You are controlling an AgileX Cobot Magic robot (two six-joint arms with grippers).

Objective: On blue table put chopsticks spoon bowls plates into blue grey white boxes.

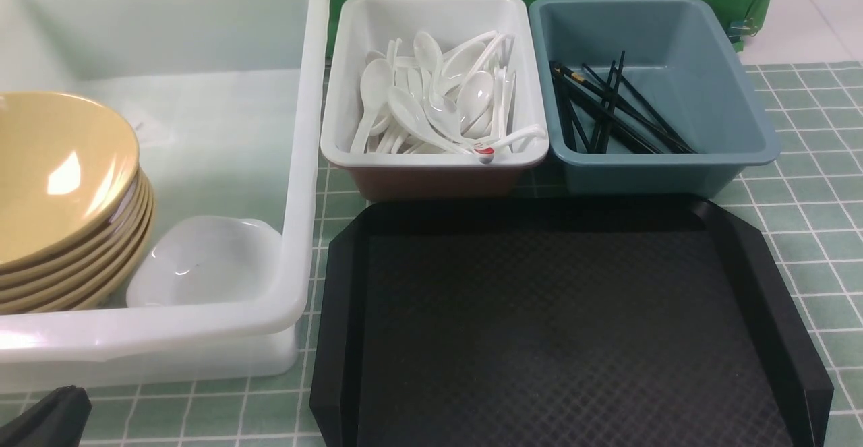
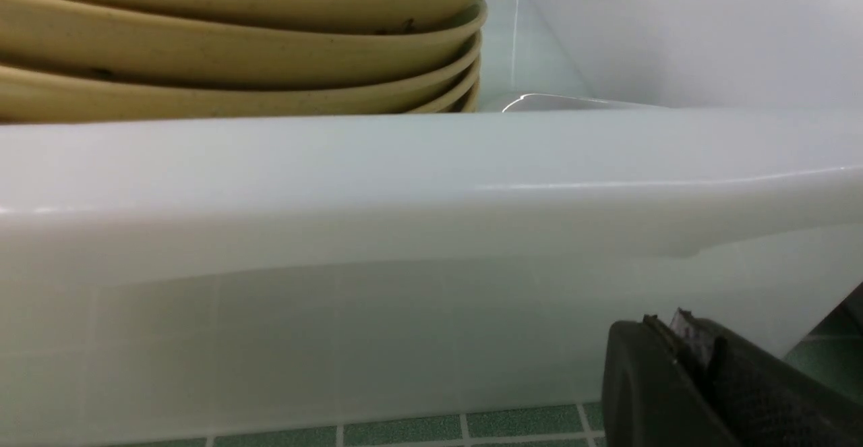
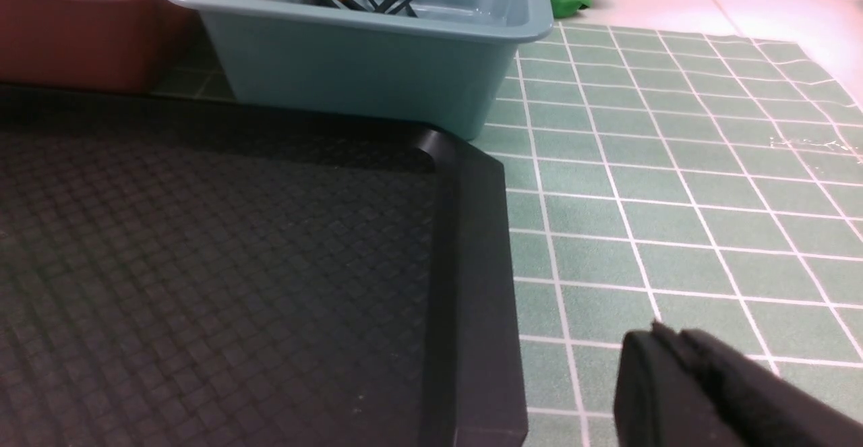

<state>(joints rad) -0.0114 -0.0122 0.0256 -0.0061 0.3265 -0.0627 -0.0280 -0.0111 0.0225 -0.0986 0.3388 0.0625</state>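
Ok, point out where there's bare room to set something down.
The black tray is bare throughout. The big tub has bare floor behind the plates and small dish. The spoon box is crowded.

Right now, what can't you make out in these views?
- Left gripper: both views cut it at the frame edge; jaw state unclear.
- Right gripper: wrist view cuts it off; absent in front.
- Yellow plates: front view's edge crops them.

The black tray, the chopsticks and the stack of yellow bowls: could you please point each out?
black tray (image 1: 553, 339), front view, textured floor.
chopsticks (image 1: 610, 113), front view, middle of the bundle.
stack of yellow bowls (image 1: 61, 164), front view, inside of top bowl.
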